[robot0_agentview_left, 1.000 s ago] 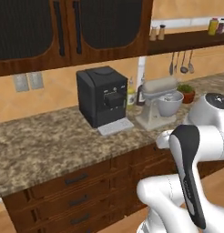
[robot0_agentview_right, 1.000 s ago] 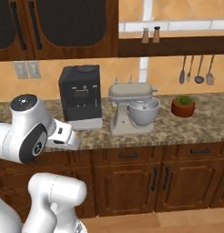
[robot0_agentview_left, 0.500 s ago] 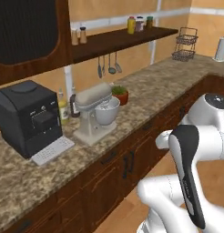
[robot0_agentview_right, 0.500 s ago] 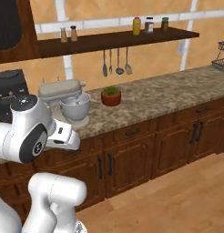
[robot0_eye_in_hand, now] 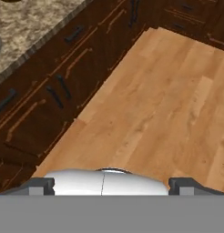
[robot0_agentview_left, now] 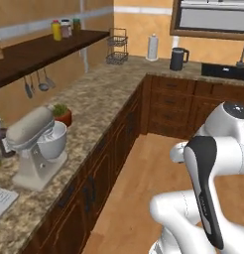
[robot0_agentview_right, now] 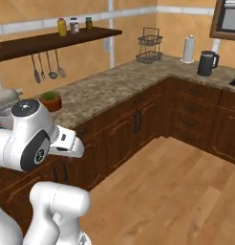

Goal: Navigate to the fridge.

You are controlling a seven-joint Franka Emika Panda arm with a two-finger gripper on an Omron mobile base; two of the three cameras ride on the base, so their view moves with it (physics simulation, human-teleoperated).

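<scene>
- The stand mixer (robot0_agentview_left: 37, 144) sits on the granite table (robot0_agentview_left: 101, 96) at the far left of the left base view, with a small potted plant (robot0_agentview_left: 62, 113) just behind it and utensils (robot0_agentview_left: 35, 85) hanging under the wall shelf (robot0_agentview_left: 44, 47) above.
- Spice jars (robot0_agentview_right: 74, 24) stand on that shelf, toward its right end.
- Further right, the table turns a corner; a wire basket rack (robot0_agentview_right: 149, 45), a paper towel roll (robot0_agentview_right: 188, 48) and a black kettle (robot0_agentview_right: 207, 63) stand along the back run, well apart from the mixer.
- Dark wood cabinets (robot0_agentview_right: 138, 122) line both runs, and open wood floor (robot0_eye_in_hand: 164, 104) lies between them.
- The arm is folded close over the base; the hand points down at the floor. Two grey tips show at the bottom corners of the hand view, so the jaws are spread open.
- The fridge: no tall grey French-door unit appears along the stretch of kitchen pictured, so I cannot say where it stands.
- Progress, as a judgement: early or midway. The base faces a corner of cabinets, so it likely has to turn or drive on until the fridge comes in front of it.
</scene>
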